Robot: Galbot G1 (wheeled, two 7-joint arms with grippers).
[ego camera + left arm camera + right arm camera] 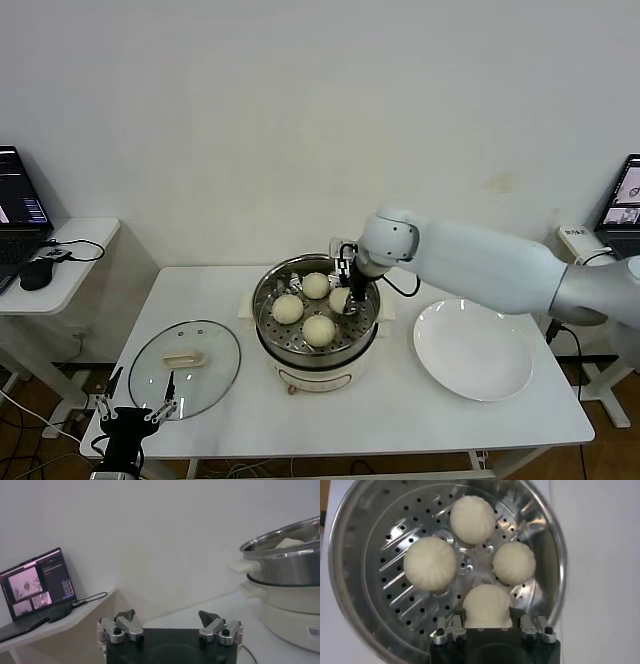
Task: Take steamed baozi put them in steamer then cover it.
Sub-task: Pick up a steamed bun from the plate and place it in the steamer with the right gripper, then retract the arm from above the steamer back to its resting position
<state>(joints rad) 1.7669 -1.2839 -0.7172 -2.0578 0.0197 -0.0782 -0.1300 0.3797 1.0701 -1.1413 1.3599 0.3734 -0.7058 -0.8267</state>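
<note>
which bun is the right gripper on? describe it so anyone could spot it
Look in the steamer mid-table, between the glass lid and the plate. Of four buns on its tray, it is the bun nearest the plate, the only one between the right gripper fingers.

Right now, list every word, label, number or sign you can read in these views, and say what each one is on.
No text can be read in any view.
Steamer: small square code sticker on its white base, too small to read.
Laptop on the side table: lines of text on screen, too blurred to read.
White box at the far right: small dark label, illegible.
Right-hand laptop: only pictures on screen.
Baozi, plate, glass lid: no markings.
</note>
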